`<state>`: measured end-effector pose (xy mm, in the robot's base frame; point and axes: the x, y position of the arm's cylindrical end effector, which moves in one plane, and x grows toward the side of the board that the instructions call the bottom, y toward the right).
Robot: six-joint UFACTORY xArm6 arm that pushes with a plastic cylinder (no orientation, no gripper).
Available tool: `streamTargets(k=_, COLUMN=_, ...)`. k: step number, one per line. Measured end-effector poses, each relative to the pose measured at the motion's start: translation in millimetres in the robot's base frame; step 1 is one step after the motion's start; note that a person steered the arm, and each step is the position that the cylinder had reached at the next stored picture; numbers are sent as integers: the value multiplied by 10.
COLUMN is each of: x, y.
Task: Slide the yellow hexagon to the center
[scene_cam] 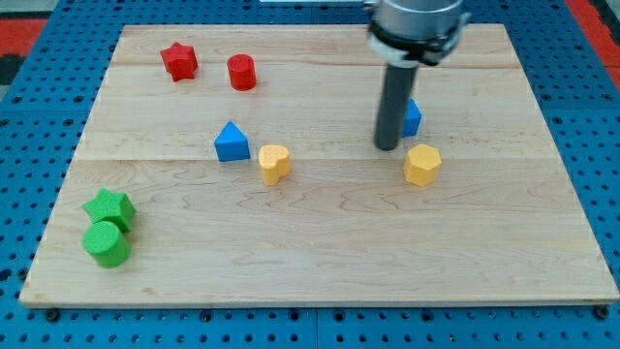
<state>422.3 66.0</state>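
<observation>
Pale wooden planks make up our surface [320, 242], which rests on a blue perforated base. On it the yellow hexagon [422, 165] sits right of centre. My tip [387, 146] stands just to its upper left, apart from it, with a blue block [412, 117] partly hidden behind the rod. We carry no claw, only this rod. A yellow heart [274, 163] and blue triangle [232, 142] lie leftward; a red star [179, 61] and red cylinder [241, 73] sit at the top left, a green star [108, 207] and green cylinder [107, 243] at the bottom left.
</observation>
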Motion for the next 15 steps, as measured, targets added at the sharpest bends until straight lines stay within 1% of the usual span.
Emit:
streamTargets(k=1, x=-305, y=-156)
streamTargets(k=2, x=-418, y=445)
streamTargets(k=3, x=-333, y=1157)
streamTargets(k=4, x=146, y=1044)
streamTargets(k=5, x=654, y=1267)
streamTargets(k=6, x=731, y=640)
streamTargets(k=7, x=728, y=344)
streamTargets(k=8, x=708, y=962)
streamTargets(k=9, x=460, y=1051)
streamTargets(k=10, x=407, y=410)
streamTargets(k=11, x=407, y=-471)
streamTargets(k=12, x=512, y=-410)
streamTargets(k=13, x=738, y=-187)
streamTargets(k=14, x=422, y=-256)
streamTargets(k=15, x=210, y=-714)
